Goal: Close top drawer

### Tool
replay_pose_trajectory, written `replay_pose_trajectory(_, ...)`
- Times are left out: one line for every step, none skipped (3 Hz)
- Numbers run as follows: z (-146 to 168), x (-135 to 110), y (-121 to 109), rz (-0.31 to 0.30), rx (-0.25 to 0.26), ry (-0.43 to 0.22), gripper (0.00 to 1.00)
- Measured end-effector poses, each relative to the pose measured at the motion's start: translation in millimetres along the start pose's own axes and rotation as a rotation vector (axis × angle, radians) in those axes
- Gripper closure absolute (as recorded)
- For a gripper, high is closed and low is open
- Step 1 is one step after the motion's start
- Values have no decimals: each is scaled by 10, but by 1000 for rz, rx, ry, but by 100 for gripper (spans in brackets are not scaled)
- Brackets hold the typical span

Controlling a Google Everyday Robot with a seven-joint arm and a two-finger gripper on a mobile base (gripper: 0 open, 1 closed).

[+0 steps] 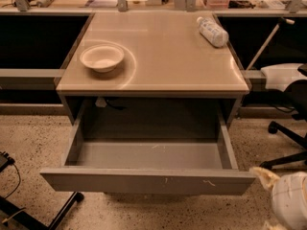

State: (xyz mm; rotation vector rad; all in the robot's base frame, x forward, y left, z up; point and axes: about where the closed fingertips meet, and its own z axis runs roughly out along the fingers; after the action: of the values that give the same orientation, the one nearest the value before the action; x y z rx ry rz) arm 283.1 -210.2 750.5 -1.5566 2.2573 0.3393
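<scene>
Speckled floor [29, 138]; gripper [280, 198] nr top drawer [144, 181]

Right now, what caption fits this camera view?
Top drawer open and empty, gripper low beside its front right corner, bowl and bottle on the table above.

The top drawer [148, 181] stands pulled open, the gripper [283, 198] low beside its front right corner.

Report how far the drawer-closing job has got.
Done: nothing; the top drawer stands pulled fully out, box empty. In hand: the gripper sits low right, by the drawer front's right corner; contact unclear. Left: push the front in under the table.
</scene>
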Motion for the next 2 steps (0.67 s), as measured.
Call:
replay_pose_trajectory(65, 61, 77, 8, -18, 9, 0)
replay_pose_trajectory(236, 60, 176, -4, -39, -27, 0)
